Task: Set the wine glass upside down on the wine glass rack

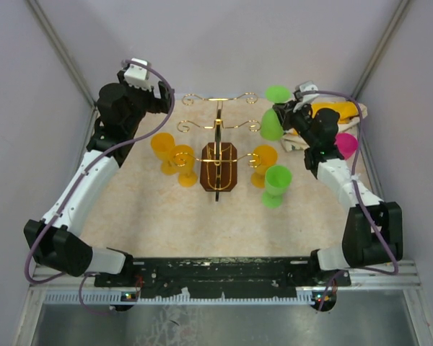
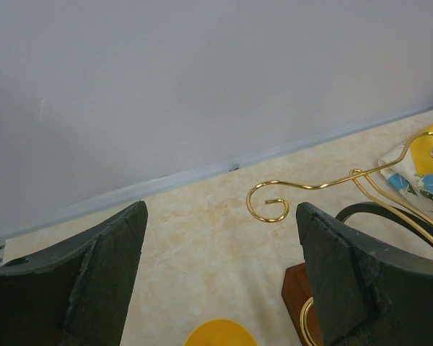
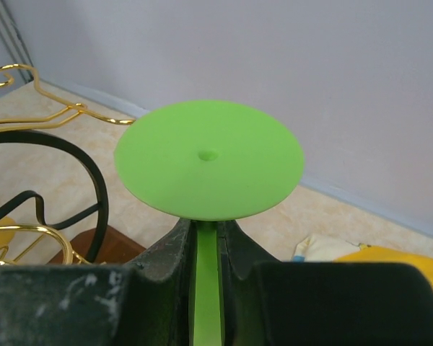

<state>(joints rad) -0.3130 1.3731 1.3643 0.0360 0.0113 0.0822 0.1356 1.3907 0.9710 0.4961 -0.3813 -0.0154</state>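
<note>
1. One wine glass rack [image 1: 218, 164].
2. Two green wine glasses [image 1: 271, 127] [image 1: 277, 182], one on the table.
3. Three orange wine glasses [image 1: 162, 146] [image 1: 185, 167] [image 1: 263, 158] close to the rack; further orange shapes [image 1: 335, 110] at the far right edge cannot be counted.
4. One pink wine glass [image 1: 346, 145].
5. Two robot arms [image 1: 86, 184] [image 1: 343, 180].

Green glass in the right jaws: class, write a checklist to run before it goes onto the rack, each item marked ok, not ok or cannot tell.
1. Right jaws shut on the green glass stem: ok.
2. Glass upside down, foot up: ok.
3. A free loop on the rack: ok.
4. Stem lined up with that loop: cannot tell.
5. Left jaws open, empty, away from the glass: ok.
</note>
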